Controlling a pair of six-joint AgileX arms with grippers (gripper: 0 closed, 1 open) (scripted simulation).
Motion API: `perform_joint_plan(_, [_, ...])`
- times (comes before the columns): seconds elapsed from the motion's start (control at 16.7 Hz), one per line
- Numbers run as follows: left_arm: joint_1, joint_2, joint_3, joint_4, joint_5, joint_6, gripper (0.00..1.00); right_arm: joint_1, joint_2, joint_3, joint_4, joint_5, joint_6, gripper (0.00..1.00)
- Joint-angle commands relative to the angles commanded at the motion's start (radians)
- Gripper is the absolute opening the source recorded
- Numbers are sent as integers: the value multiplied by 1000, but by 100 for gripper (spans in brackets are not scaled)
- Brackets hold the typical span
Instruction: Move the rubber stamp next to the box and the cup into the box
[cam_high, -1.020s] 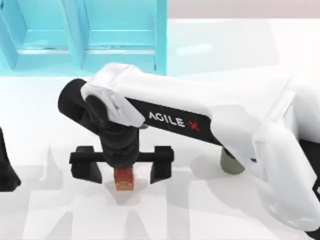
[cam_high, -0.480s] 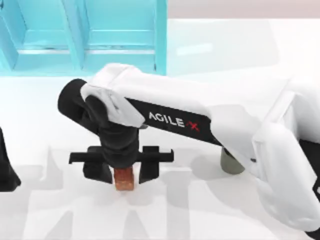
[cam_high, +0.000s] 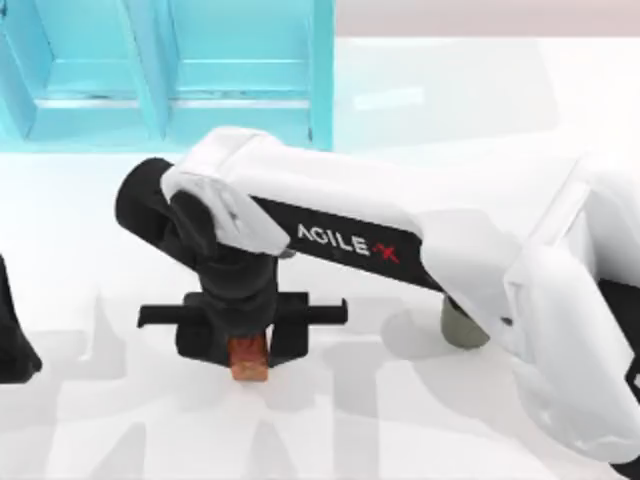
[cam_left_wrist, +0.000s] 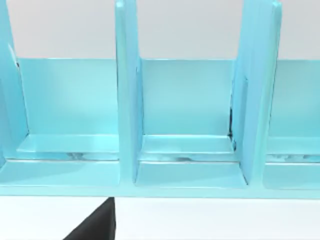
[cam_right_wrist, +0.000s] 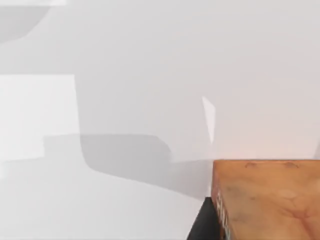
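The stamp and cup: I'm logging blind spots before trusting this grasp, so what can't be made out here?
- Stamp: in the top view the right pincer and wrist cover its upper part; in the right wrist view the picture's edge cuts it off.
- Cup: in the top view the right arm hides most of it.
- Box: the top view's edge cuts it off.
- Left arm: a dark sliver at the top view's left edge.

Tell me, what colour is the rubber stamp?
The rubber stamp is orange-brown with a mottled surface; the right wrist view shows it best.
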Motion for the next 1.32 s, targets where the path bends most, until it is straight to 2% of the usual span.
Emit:
perform_joint_plan(0.48, [0, 0, 0, 0, 0, 0, 100, -5, -17, -15, -4, 0, -10, 0])
perform_joint_plan(1.02, [0, 0, 0, 0, 0, 0, 100, -129, -385, -281, -101, -4, -133, 0])
perform_joint_plan(1.32, [0, 0, 0, 0, 0, 0, 100, -136, -409, -300, -109, -4, -140, 0])
